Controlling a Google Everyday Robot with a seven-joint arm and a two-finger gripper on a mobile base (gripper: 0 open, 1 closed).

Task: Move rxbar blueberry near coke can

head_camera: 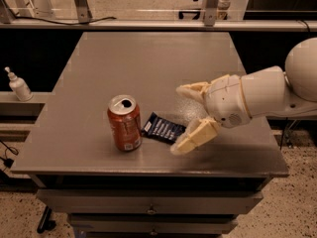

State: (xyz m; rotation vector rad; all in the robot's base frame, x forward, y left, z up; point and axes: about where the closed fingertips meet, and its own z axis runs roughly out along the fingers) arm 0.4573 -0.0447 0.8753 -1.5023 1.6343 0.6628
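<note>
Rxbar blueberry [161,127] lying flat near the front edge of the worktop [148,58], just right of the upright coke can [124,123] — whether they touch cannot be told. Gripper [178,119] at the bar's right end, fingers spread wide — holding nothing; the lower finger [195,135] overlaps the wrapper's corner.

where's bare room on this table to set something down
Bare: the far half of the table, behind the coke can and gripper; also the strip between can and left edge. Crowded: the front middle, where the rxbar blueberry lies close beside the can, the open gripper just right of it, its arm reaching in over the middle of the right side.
</note>
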